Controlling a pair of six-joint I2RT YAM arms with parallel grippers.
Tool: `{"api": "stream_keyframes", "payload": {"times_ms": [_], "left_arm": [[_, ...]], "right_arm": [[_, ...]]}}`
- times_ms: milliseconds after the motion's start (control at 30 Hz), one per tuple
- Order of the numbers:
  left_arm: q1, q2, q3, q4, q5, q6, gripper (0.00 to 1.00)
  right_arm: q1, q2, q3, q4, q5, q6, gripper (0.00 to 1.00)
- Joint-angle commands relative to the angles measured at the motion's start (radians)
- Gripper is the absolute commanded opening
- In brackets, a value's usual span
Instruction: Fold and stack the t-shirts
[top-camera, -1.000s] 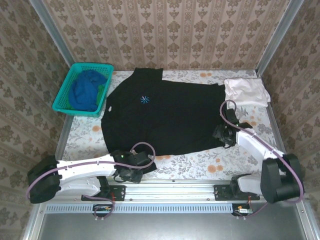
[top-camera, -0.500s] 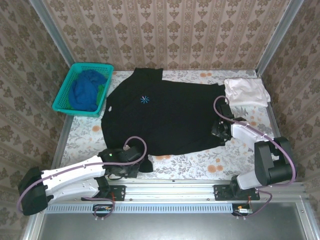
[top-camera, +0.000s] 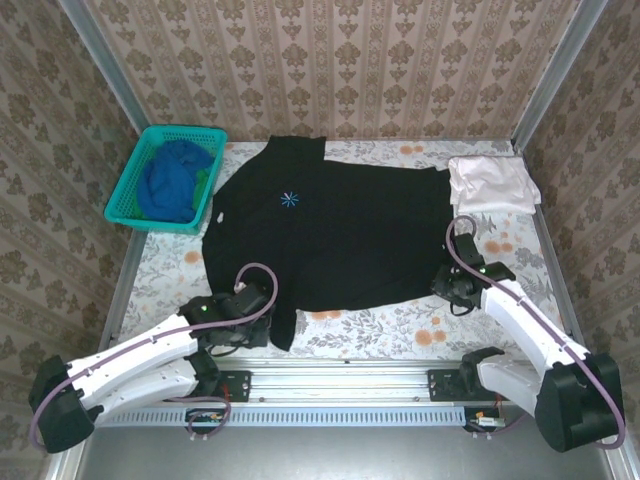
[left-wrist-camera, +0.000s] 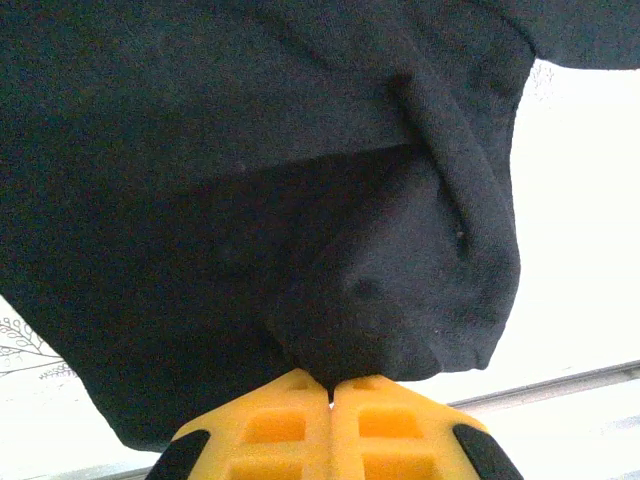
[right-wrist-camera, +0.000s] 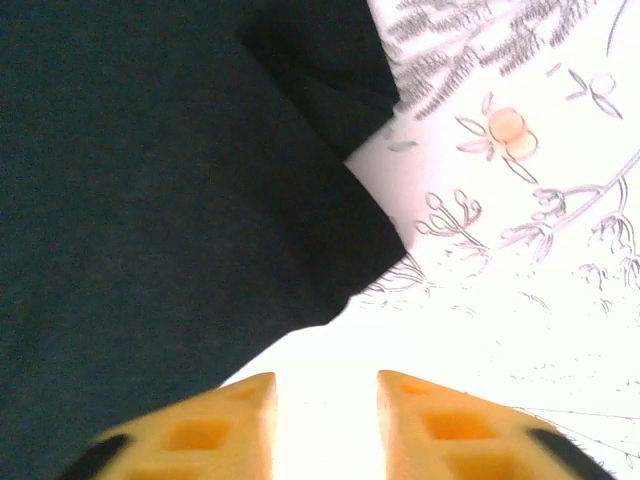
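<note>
black t-shirt (top-camera: 340, 230) spread flat, light-blue starburst (top-camera: 290, 199) on chest (near corner bunched)

The spread t-shirt (top-camera: 340, 230) lies on the bench (top-camera: 400, 335), one corner between the left fingers (left-wrist-camera: 280, 425), an edge just ahead of the right fingers (right-wrist-camera: 430, 420). The folded t-shirt (top-camera: 490, 182) lies beyond the right fingers. Beyond the left, a basket (top-camera: 125, 195) holds a third t-shirt (top-camera: 170, 180).

We see that the left gripper (left-wrist-camera: 332, 385) has shut on the near-left hem corner of the black shirt (top-camera: 340, 230) and risen a little, bunching that corner into a narrower tail. The right gripper (right-wrist-camera: 325, 400) went in over the right hem, then came back toward us, jaws apart, off the cloth.
</note>
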Motion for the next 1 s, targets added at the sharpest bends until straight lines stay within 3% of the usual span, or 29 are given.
{"api": "stream_keyframes", "payload": {"times_ms": [0, 100, 233, 400, 600, 767, 900, 967], "left_arm": [[0.014, -0.005, 0.008, 0.012, 0.024, 0.047, 0.00], [0.015, -0.006, 0.006, 0.013, 0.026, 0.049, 0.00], [0.015, -0.011, 0.005, 0.012, 0.016, 0.046, 0.00], [0.016, -0.011, 0.004, 0.011, 0.017, 0.047, 0.00], [0.017, -0.008, 0.004, 0.010, 0.020, 0.046, 0.00], [0.018, -0.006, 0.004, 0.014, 0.020, 0.050, 0.00], [0.019, -0.005, 0.003, 0.014, 0.020, 0.052, 0.00], [0.019, -0.005, 0.002, 0.016, 0.023, 0.053, 0.00]], "right_arm": [[-0.033, 0.100, 0.061, 0.089, 0.015, -0.028, 0.46], [-0.054, 0.244, 0.164, 0.123, 0.001, -0.087, 0.53], [-0.057, 0.386, 0.216, 0.171, -0.011, -0.120, 0.53], [-0.057, 0.457, 0.228, 0.180, 0.013, -0.139, 0.50], [-0.057, 0.405, 0.209, 0.142, 0.035, -0.142, 0.17], [-0.050, 0.321, 0.180, 0.043, 0.041, -0.121, 0.00], [-0.048, 0.251, 0.123, -0.020, 0.032, -0.079, 0.01], [-0.047, 0.209, 0.105, -0.042, 0.014, -0.058, 0.22]]}}
